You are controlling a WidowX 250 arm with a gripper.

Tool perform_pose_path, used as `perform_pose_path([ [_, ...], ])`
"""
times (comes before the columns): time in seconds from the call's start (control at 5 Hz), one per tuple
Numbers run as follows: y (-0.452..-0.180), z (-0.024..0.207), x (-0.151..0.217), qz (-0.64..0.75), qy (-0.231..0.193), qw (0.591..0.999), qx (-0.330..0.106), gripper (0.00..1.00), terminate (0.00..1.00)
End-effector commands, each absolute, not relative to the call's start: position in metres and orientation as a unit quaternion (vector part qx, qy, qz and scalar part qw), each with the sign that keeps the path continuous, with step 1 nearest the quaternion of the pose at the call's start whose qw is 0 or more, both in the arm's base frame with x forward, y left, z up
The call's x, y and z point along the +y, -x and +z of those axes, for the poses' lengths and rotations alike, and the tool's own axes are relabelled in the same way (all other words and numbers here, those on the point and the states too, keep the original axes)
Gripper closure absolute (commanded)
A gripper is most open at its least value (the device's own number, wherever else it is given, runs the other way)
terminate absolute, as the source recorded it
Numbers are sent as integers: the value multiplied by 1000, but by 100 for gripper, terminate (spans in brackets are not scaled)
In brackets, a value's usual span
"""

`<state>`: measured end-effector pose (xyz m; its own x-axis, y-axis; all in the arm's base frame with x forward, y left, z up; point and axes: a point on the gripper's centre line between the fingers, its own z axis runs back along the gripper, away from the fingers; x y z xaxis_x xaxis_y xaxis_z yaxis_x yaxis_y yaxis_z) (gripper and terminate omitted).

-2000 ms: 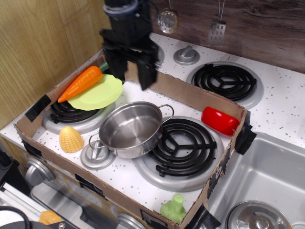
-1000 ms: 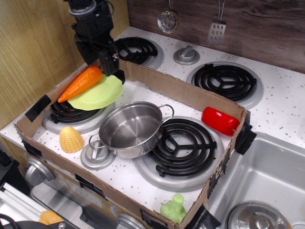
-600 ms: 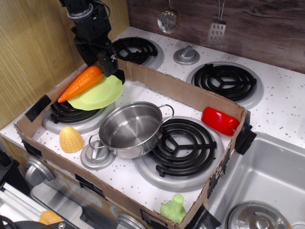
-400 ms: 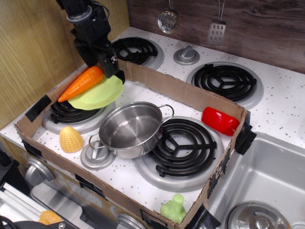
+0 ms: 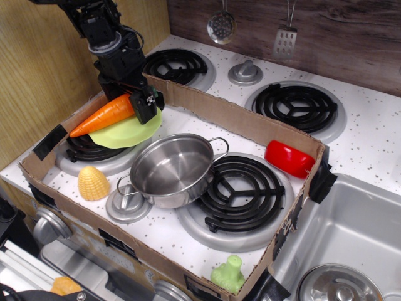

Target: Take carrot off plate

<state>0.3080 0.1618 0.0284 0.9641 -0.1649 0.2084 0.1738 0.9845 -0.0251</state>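
While clamped on the carrot (image 5: 103,116), the jaws sat by the box wall (image 5: 235,119).
Tip overhung the plate (image 5: 125,130) rim.

No readable text — no labels, no numbers.

Orange carrot (image 5: 103,116), yellow-green plate (image 5: 125,132)
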Motion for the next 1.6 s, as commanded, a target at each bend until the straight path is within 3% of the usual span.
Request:
perform_pose_path([
  [0.0,-308,50,171,-92,-4,988,-127,0,0],
  [0.2,-305,51,173,-100,-8,987,-129,100,0],
  [0.4,-305,48,172,-117,-22,984,-136,100,0],
  [0.6,-312,66,165,-126,-40,985,-113,100,0],
  [0.8,-322,98,144,-114,-62,988,-78,100,0],
  [1.2,-306,132,76,-27,-60,995,-71,100,0],
  [1.4,-287,142,47,-2,-3,996,-85,100,0],
])
